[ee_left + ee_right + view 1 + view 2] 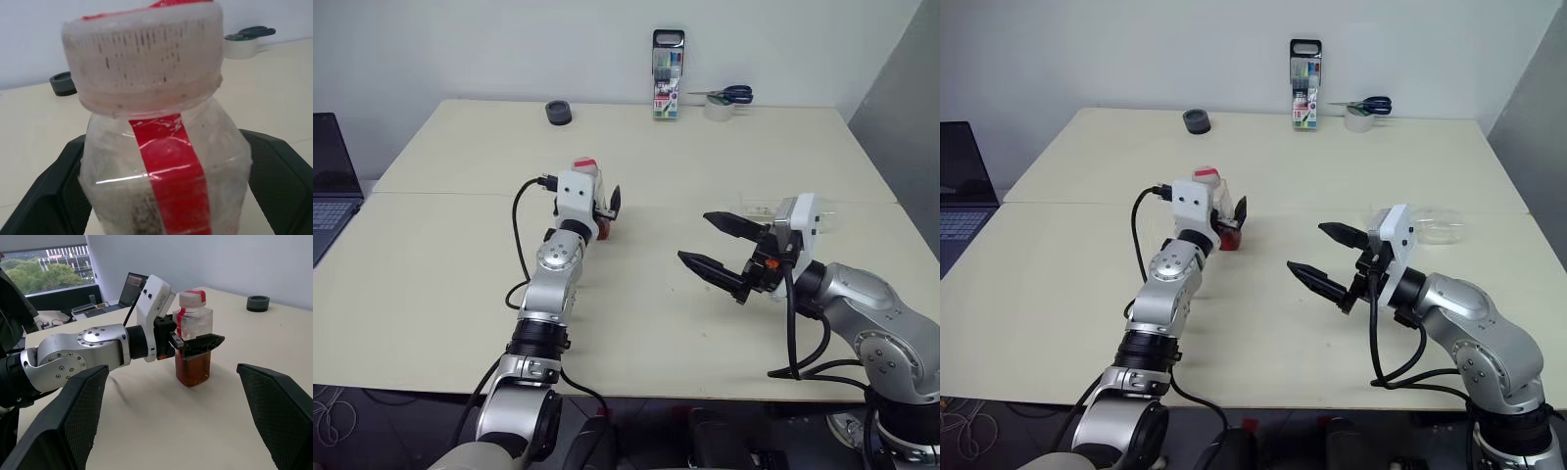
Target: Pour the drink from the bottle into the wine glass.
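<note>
- The right pincer (722, 246) is hovering over the near right part of the tabletop (440, 294), fingers spread wide apart and holding nothing, pointing left toward the bottle.
- The left pincer (195, 343) is reaching forward at the middle of the tabletop, its two fingers standing apart on either side of the bottle (194, 339); whether they are pressing its walls is not clear.
- The bottle is standing upright on the tabletop, pale cap (142, 54) on, a red strip (171, 176) running down its side.
- The drink (193, 369) is filling the lower part of the bottle.
- A clear glass (1427, 224), hard to make out, is showing just beyond the right wrist, toward the right edge.
- At the far edge, a marker pack (668, 74) is standing upright, with scissors (728, 94) lying on a tape roll (718, 110) to its right and a dark round thing (558, 113) to its left.
- A laptop (331, 186) is sitting off the left side.
</note>
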